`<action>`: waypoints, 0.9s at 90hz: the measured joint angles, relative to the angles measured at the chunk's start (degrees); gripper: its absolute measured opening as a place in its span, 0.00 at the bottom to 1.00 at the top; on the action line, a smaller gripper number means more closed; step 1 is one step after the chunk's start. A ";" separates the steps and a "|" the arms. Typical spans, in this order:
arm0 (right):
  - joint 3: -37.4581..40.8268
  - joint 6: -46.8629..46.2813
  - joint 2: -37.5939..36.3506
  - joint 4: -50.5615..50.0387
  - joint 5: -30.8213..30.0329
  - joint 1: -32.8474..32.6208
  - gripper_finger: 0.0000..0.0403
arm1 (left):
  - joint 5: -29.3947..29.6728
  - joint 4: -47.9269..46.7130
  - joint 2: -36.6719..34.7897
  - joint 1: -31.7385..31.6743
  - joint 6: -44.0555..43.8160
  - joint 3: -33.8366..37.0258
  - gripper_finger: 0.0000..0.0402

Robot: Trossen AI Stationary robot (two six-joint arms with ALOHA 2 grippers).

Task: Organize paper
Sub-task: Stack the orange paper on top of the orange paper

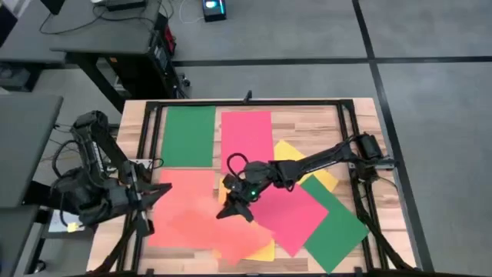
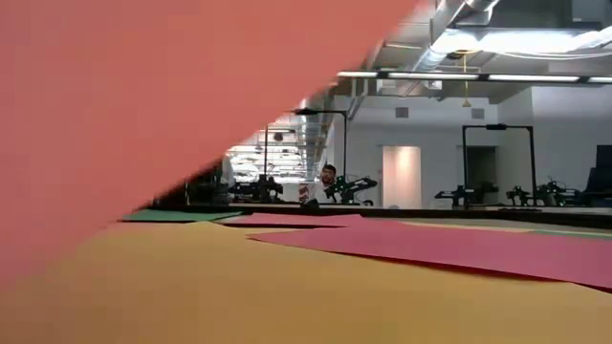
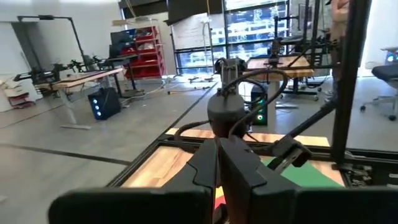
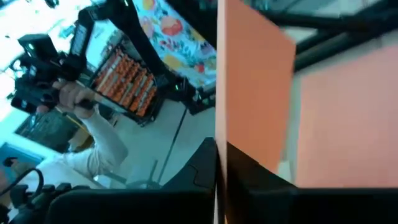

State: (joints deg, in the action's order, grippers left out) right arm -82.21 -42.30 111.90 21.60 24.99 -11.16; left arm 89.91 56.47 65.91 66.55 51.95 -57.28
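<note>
Coloured paper [image 1: 296, 215] litters the wooden table [image 1: 361, 115].

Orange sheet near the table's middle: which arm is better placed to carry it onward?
The right. Its gripper is already shut on the orange sheet, edge between its fingers. The left gripper waits at the table's left edge, holding nothing.
</note>
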 joint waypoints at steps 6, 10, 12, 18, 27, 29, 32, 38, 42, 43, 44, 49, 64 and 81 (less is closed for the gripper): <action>0.00 -0.58 0.00 1.25 -1.00 0.00 0.00 | -0.01 -0.39 0.02 -0.51 -0.14 0.00 0.00; 0.00 -0.59 0.00 1.41 -1.47 0.00 0.00 | -0.02 -0.46 0.02 -0.78 -0.16 0.00 0.00; 0.00 -0.57 0.00 1.38 -1.66 0.02 0.00 | -0.04 -0.46 0.02 -0.97 -0.17 0.00 0.00; 0.00 -0.67 0.42 1.78 -1.77 0.32 0.00 | -0.04 -0.68 0.02 -1.41 -0.67 0.00 0.00; 0.02 -1.14 1.16 1.84 -1.58 0.78 0.00 | 0.00 -4.11 0.02 -1.54 -5.11 0.00 0.00; 0.00 -0.92 1.64 1.94 -1.47 0.84 0.00 | 0.04 -5.21 0.05 -1.54 -6.51 0.00 0.00; -0.01 -0.33 2.14 2.48 -1.19 0.95 0.00 | -0.04 -7.35 0.08 -1.52 -9.18 0.00 0.00; -0.01 0.15 2.62 2.09 0.88 1.28 0.00 | -0.02 -12.30 0.06 -1.22 -15.28 0.00 0.00; 0.00 0.62 2.69 1.63 1.87 1.35 0.00 | -0.02 -15.65 0.08 -0.84 -18.85 0.02 0.00; 0.00 0.92 2.69 1.40 1.96 1.39 0.00 | -0.04 -16.40 0.08 -0.67 -19.76 0.02 0.00; 0.00 1.24 2.69 1.20 2.04 1.43 0.00 | -0.03 -17.12 0.09 -0.51 -20.65 0.03 0.00; -0.02 2.66 2.59 0.45 2.70 1.46 0.00 | 0.00 -20.59 0.10 0.16 -24.90 0.07 0.00; 0.00 4.56 1.45 -1.70 5.13 1.55 0.00 | -0.02 -32.96 0.04 0.85 -36.22 0.07 0.02; -0.02 6.89 -0.64 -4.94 5.35 1.55 0.00 | -15.38 -53.30 -3.26 -2.67 -58.40 0.11 0.12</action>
State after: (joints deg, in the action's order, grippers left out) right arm -82.24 -35.41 111.25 16.66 30.35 -9.61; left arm 74.53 3.17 62.66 63.88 -6.45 -57.17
